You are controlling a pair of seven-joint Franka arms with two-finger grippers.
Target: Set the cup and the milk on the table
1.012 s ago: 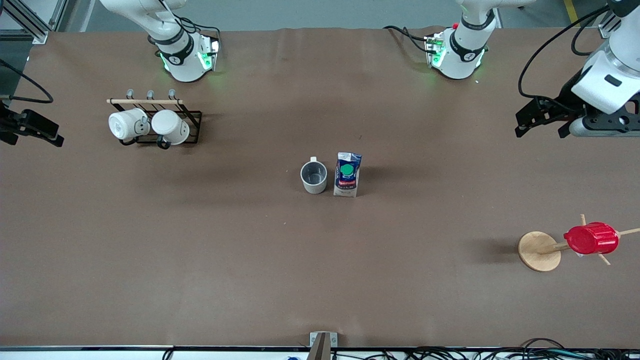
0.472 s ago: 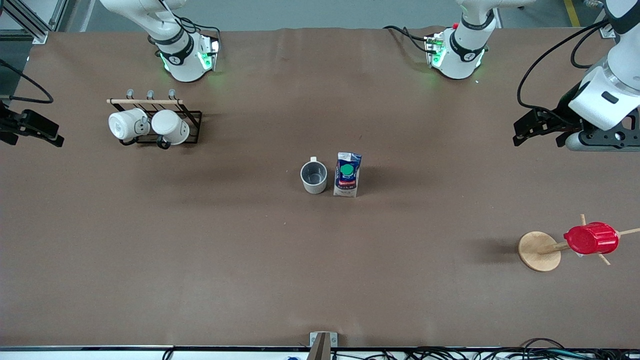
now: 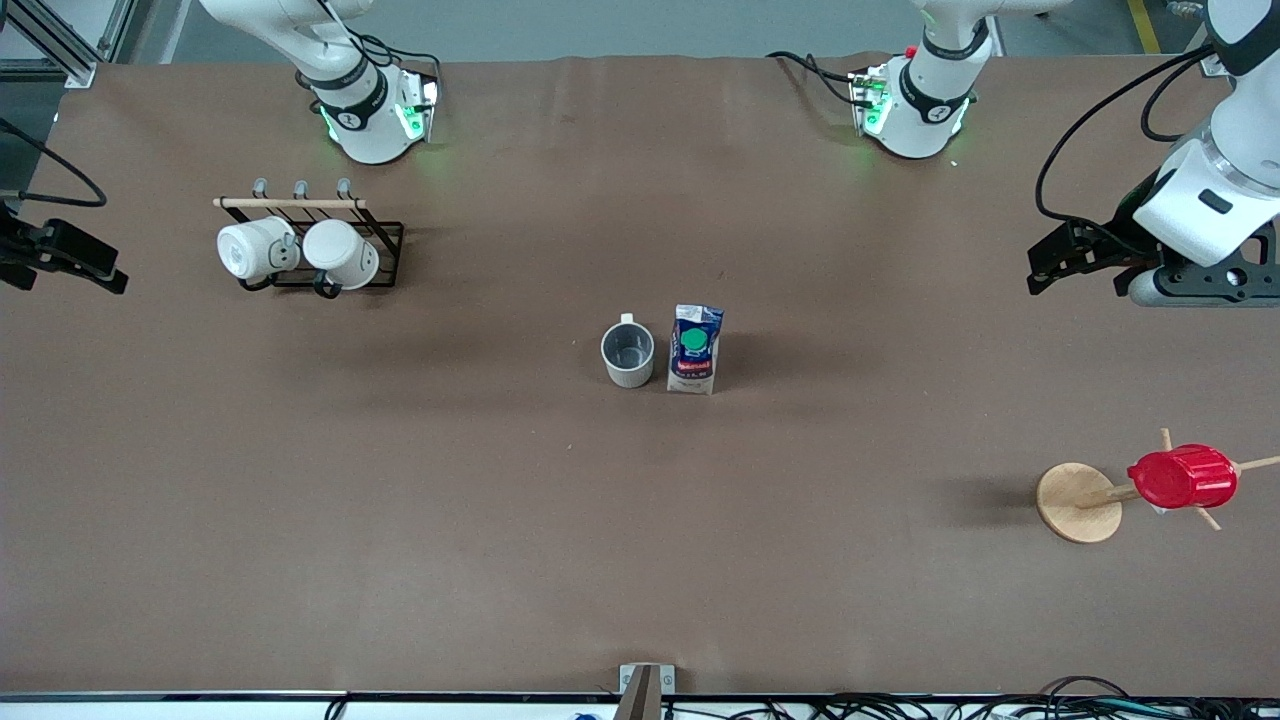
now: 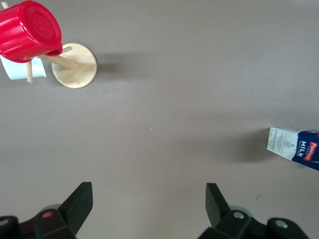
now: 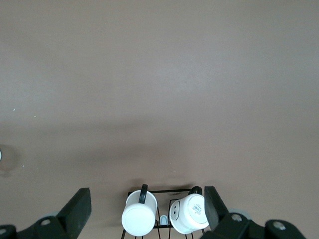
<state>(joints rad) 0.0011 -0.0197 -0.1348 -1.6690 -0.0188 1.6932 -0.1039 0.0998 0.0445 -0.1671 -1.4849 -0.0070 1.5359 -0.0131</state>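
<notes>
The cup (image 3: 627, 354) and milk (image 3: 695, 349) stand upright, just beside each other, at the centre of the front view on the table (image 3: 500, 500). The left gripper (image 3: 1082, 258), at that frame's right edge, hangs over bare table, fingers wide apart and empty. The right gripper (image 3: 62, 262), at its left edge, is likewise spread wide and empty.

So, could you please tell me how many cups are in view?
5: the cup mid-table beside the milk, two white mugs on the black rack, one red and one pale blue cup on the wooden stand.
</notes>
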